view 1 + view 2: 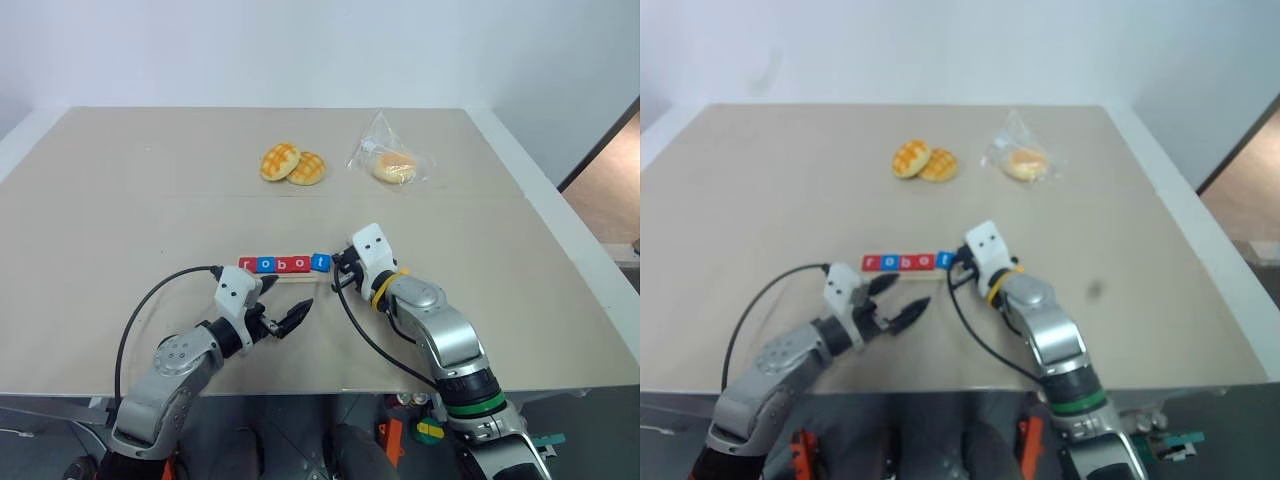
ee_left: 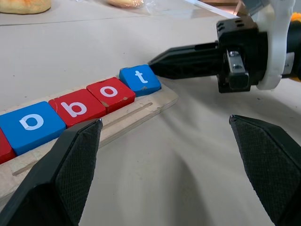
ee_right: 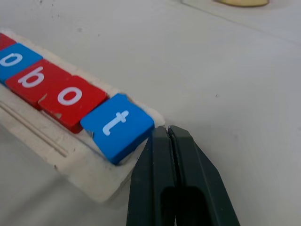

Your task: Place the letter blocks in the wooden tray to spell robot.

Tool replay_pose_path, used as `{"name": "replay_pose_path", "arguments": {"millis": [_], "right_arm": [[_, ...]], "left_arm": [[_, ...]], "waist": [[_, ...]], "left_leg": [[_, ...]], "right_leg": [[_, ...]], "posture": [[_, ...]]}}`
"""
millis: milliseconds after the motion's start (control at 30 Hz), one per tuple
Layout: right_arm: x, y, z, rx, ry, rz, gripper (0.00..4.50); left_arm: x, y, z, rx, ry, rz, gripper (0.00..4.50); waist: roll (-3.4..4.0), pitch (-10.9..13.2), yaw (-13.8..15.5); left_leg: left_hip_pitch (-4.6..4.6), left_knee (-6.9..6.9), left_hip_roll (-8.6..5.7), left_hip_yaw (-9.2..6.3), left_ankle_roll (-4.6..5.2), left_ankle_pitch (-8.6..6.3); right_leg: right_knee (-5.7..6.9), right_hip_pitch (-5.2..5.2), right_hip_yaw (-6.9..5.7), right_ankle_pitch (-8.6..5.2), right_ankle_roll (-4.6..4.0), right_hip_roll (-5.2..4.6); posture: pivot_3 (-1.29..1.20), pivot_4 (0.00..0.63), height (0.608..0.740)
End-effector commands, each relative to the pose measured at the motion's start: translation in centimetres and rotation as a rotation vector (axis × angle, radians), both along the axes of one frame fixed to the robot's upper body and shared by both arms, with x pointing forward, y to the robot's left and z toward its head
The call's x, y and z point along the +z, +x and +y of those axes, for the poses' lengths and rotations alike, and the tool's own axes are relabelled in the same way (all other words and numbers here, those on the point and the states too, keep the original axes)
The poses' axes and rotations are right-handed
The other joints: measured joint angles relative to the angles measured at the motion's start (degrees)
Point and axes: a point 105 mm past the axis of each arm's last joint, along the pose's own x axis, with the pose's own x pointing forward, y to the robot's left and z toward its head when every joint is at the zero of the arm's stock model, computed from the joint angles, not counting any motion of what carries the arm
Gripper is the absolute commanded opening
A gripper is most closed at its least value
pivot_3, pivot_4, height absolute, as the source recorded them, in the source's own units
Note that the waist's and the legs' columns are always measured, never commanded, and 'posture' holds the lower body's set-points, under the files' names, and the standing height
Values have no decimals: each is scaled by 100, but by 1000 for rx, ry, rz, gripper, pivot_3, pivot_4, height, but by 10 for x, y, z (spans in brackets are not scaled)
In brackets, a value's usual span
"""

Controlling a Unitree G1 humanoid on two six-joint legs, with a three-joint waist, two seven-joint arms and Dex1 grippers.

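Note:
The letter blocks [image 2: 75, 108] lie in a row on the wooden tray [image 2: 141, 112], reading r, o, b, o, t. The blue t block [image 3: 117, 125] sits at the tray's right end, turned slightly out of line with the red o [image 3: 70, 99] beside it. My right gripper [image 3: 168, 136] is shut, and its tips rest against the t block's outer corner. It also shows in the left eye view as the right gripper [image 1: 337, 266]. My left gripper [image 1: 283, 303] is open and holds nothing, just in front of the tray.
Two golden buns [image 1: 292, 165] lie at the back of the table, with a bagged bun [image 1: 392, 165] to their right. The beige table's front edge [image 1: 300, 392] runs close below both arms. A black cable [image 1: 150, 300] loops from my left wrist.

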Motion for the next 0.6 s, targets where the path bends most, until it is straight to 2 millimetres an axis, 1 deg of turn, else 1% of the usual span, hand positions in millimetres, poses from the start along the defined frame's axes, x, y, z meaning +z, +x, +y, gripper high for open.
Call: {"name": "replay_pose_path", "arguments": {"millis": [33, 300, 600], "right_arm": [[14, 2, 0, 0, 13, -53, 10], [11, -3, 6, 22, 18, -42, 10], [13, -2, 11, 33, 18, -49, 10]], "left_arm": [[9, 0, -1, -6, -9, -35, 4500], [8, -1, -2, -8, -10, -33, 4500], [8, -1, -2, -8, -10, -33, 4500]], "waist": [[0, 0, 0], [0, 0, 0], [0, 0, 0]], "left_leg": [[0, 0, 0, 0, 0, 0], [-1, 0, 0, 0, 0, 0], [-1, 0, 0, 0, 0, 0]], "right_leg": [[0, 0, 0, 0, 0, 0], [-1, 0, 0, 0, 0, 0], [-1, 0, 0, 0, 0, 0]], "posture": [[0, 150, 740], [0, 150, 740], [0, 150, 740]]}}
